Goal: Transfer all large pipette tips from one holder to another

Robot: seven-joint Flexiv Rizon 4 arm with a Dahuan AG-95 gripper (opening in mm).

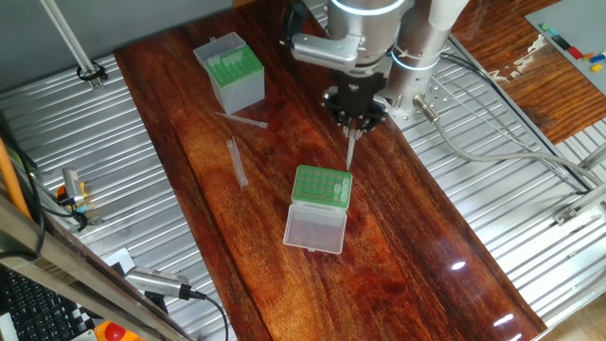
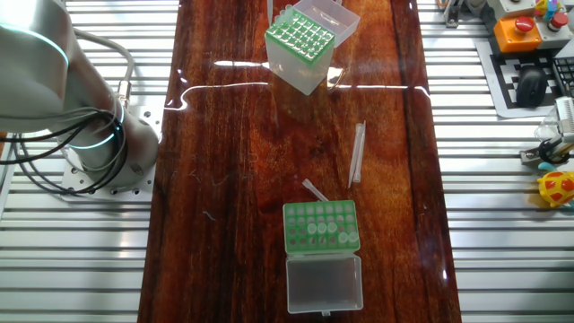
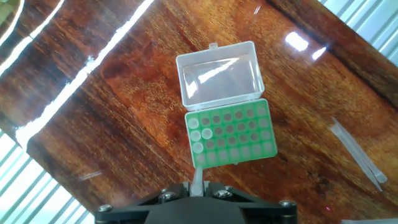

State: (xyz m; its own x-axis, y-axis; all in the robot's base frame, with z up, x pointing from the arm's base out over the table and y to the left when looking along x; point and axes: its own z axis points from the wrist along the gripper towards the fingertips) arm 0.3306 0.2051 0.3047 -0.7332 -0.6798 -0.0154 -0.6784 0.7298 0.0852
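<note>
1. Fingers of the black two-finger gripper (image 1: 351, 128) are pinched on one pale translucent tapered pipette tip (image 1: 350, 150), which hangs point-down well above the square green rack (image 1: 322, 186) whose clear hinged lid (image 1: 315, 228) lies open flat.
2. Several more tips sit in that rack's holes at one side (image 3: 199, 134).
3. Three loose tips lie on the dark wooden table (image 2: 224, 161): two long ones side by side apart from the rack, one just beside the other box's edge.
4. Risk, as I judge it: the grip is narrow, so a sideways swing could tilt or drop the tip.
5. The other, equally tall whitish translucent box with its green perforated top (image 1: 230, 69) stands well apart; open table lies between, barring the loose tips.
</note>
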